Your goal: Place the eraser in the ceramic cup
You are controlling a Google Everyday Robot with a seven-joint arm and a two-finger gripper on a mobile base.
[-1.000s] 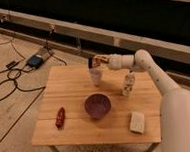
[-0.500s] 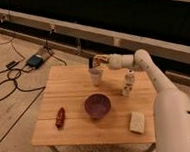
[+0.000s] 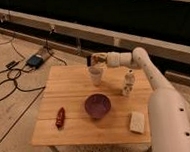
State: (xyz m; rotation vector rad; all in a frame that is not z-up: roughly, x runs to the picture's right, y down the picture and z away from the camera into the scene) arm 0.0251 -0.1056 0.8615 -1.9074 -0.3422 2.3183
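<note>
The ceramic cup [image 3: 95,75] is a pale tumbler standing upright on the far middle of the wooden table [image 3: 69,90]. My gripper [image 3: 92,59] reaches in from the right on a white arm and hangs just above the cup's rim, slightly behind it. The eraser does not show on the table. I cannot make it out at the gripper's tip or inside the cup.
A purple bowl [image 3: 97,105] sits in front of the cup. A clear bottle with a white cap [image 3: 128,83] stands to the cup's right, under my forearm. A tan square pad [image 3: 137,122] lies front right, a dark-red item [image 3: 60,117] front left. Cables and a blue box [image 3: 35,60] lie on the floor at left.
The gripper has stayed over the cup, with only a slight shift. Nothing on the table has moved.
</note>
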